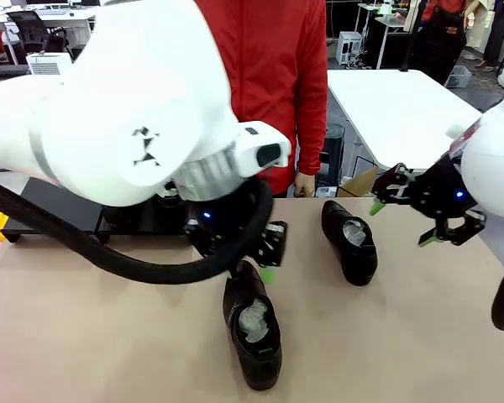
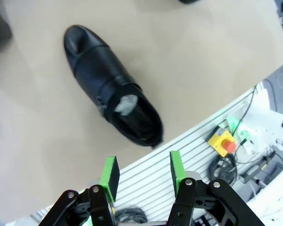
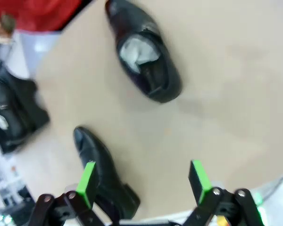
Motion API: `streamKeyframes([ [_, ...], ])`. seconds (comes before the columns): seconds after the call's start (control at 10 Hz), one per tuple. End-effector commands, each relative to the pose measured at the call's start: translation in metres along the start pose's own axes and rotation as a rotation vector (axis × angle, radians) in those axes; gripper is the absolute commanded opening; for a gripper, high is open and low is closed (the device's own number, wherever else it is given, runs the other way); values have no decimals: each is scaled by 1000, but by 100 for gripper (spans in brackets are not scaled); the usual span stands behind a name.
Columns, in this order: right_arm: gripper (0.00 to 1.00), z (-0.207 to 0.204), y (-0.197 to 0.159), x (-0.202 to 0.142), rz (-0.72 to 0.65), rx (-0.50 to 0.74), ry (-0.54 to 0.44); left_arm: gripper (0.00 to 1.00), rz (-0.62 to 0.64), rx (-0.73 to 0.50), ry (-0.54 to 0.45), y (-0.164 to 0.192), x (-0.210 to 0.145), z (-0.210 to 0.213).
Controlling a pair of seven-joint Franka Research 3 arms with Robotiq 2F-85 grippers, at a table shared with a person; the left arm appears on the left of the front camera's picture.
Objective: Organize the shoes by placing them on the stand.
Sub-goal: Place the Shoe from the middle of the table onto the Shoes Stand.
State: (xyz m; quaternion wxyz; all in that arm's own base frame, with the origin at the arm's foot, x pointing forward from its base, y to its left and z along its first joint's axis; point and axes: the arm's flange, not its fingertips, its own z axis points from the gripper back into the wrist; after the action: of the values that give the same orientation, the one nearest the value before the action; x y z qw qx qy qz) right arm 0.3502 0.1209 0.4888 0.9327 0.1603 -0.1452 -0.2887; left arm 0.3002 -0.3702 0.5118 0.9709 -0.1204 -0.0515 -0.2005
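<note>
**Two shoes on the worktop, both sets of fingers spread and empty**

The near shoe (image 1: 252, 326) lies on the beige worktop (image 1: 92, 336) close to the robot's edge, its opening stuffed with white paper and facing up. The far shoe (image 1: 350, 242) lies apart from it, further across and to the right, also with paper inside. Neither is on the stand (image 1: 63, 206), which sits at the far left of the worktop, mostly hidden behind the left arm. What is on the stand cannot be told.

The left gripper (image 2: 141, 170) hangs high over the worktop, towards the heel of the near shoe. In its wrist view the green-padded fingers (image 2: 108, 172) are spread with nothing between them, and the shoe lies whole beyond them.

The right gripper (image 1: 403, 224) hovers off the worktop to the right of the far shoe. Its fingers are wide apart and empty.

A person in a red jacket (image 1: 269, 75) stands at the far side, one hand (image 1: 304, 183) hanging at the worktop's edge.
</note>
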Motion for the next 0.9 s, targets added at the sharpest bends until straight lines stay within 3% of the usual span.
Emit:
streamKeyframes([
  [0.0,100,-15,-35,-21,-98,-133,-99,58,61,47,83,-23,12,-13],
  [0.1,100,0,0,0,0,0,0,58,123,102,115,-34,16,-28],
  [0.3,100,0,0,0,0,0,0,58,275,123,183,-42,26,-62],
  [0.6,100,0,0,0,0,0,0,58,383,63,70,-40,48,-92],
  [0.8,100,0,0,0,0,0,0,58,417,71,94,-38,49,-106],
])
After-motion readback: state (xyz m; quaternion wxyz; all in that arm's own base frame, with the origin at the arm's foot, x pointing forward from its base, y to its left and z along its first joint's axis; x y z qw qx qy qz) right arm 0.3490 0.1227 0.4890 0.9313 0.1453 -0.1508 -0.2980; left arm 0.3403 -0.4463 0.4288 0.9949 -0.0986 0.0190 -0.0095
